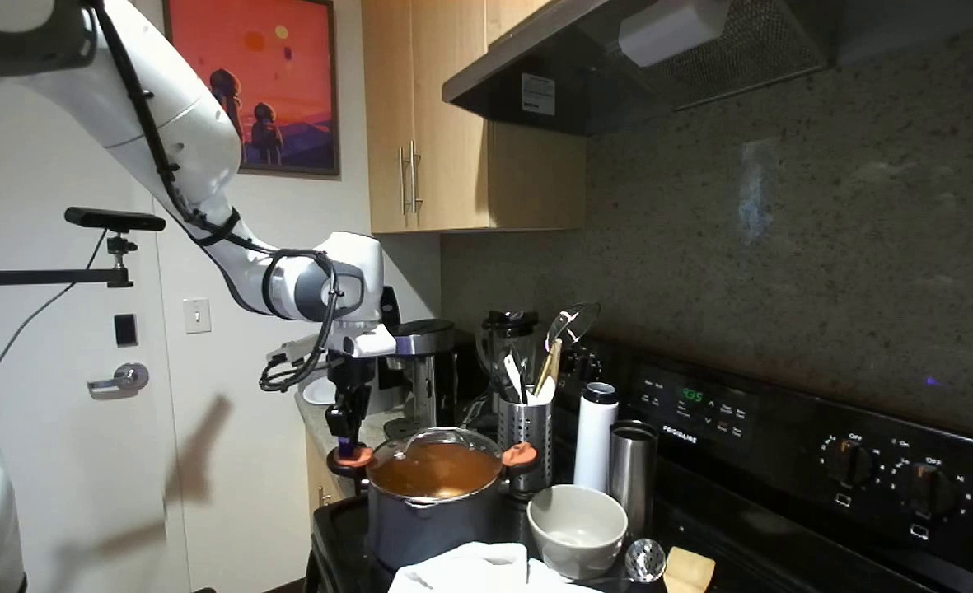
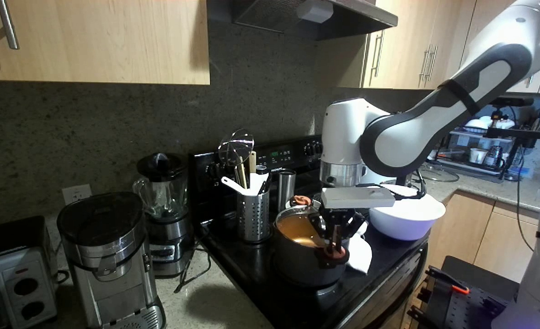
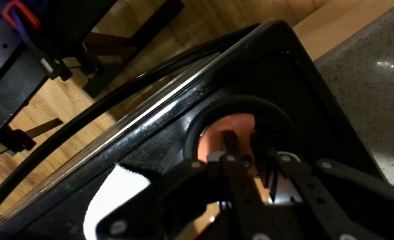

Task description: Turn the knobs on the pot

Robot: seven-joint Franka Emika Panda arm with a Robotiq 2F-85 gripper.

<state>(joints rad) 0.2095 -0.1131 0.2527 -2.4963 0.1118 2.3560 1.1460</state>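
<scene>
Dark grey outside and copper-brown within its shiny rim, the pot [image 1: 432, 527] stands upright on the tabletop [image 2: 256, 269] of the black stove [image 1: 783, 453]. From opposite sides of the rim project one knob [image 1: 360, 458] and an opposite knob [image 1: 520, 454], both reddish-orange. The end effector [image 1: 346, 446] points downward over the former; its fingers [image 3: 231, 163] reach to the knob surface, which the wrist view shows set in a black loop [image 3: 243, 104]. Grip state cannot be determined: the fingers stand partway together, and one tip merges with the dark loop. The opposite knob is well apart from the end effector.

Adjacent items: a white cloth [image 1: 474, 564] lies just beside the pot, with a pale bowl [image 1: 573, 562] near it. A white bottle [image 1: 595, 445] and a steel cylinder [image 1: 633, 478] stand upright behind the bowl in an exterior view. A perforated utensil holder [image 2: 253, 224] — visible in both exterior views — stands near the pot.
</scene>
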